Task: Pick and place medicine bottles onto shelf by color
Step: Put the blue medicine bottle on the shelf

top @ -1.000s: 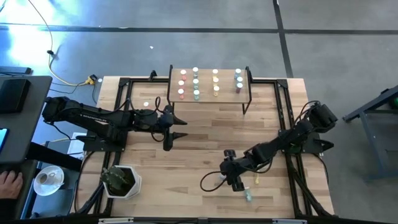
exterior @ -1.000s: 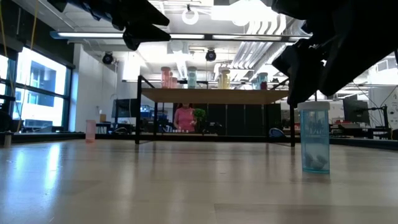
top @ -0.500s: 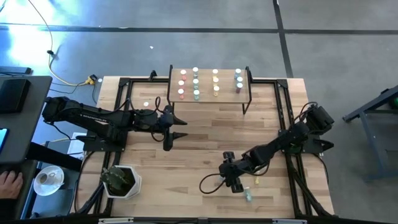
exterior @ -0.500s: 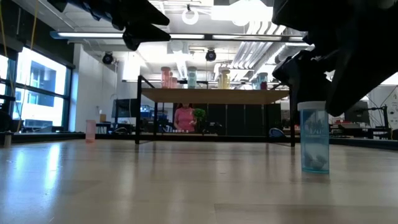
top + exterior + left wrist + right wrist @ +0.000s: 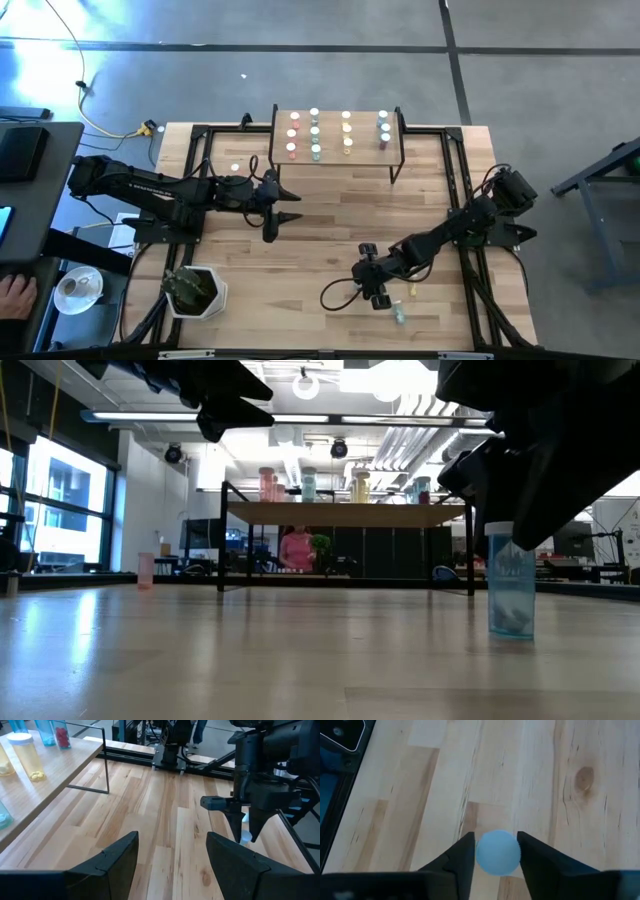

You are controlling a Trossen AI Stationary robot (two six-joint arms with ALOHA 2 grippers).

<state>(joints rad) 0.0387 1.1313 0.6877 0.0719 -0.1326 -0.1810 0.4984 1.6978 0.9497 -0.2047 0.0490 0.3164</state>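
Observation:
A blue medicine bottle (image 5: 511, 582) with a pale blue cap (image 5: 497, 852) stands on the table near its front right. My right gripper (image 5: 495, 851) is around its top and shut on it. My left gripper (image 5: 284, 206) hangs open above the table's left middle, well away from it. The shelf (image 5: 365, 135) at the far edge carries several bottles (image 5: 315, 135) in rows of pink, green, yellow and blue. A pink bottle (image 5: 146, 570) stands alone on the table at the far left. My right gripper pinches the blue bottle at its capped top (image 5: 481, 854), one finger on each side. The fingers (image 5: 462, 857) come from above, slanting down from the table's right. The bottle's base (image 5: 512, 628) is on the table and it stands upright.
Two more small bottles (image 5: 410, 291) (image 5: 399, 315) lie close to my right gripper near the front edge. A white pot with a plant (image 5: 195, 290) stands at the front left. The shelf's black legs (image 5: 221, 540) rise at the far side. Bare planks (image 5: 330, 225) lie between the arms.
My right gripper has sunk a little over the blue bottle and its fingers have come against the top. The bottle stood upright and still does, shifted a little sideways. My left gripper has kept still.

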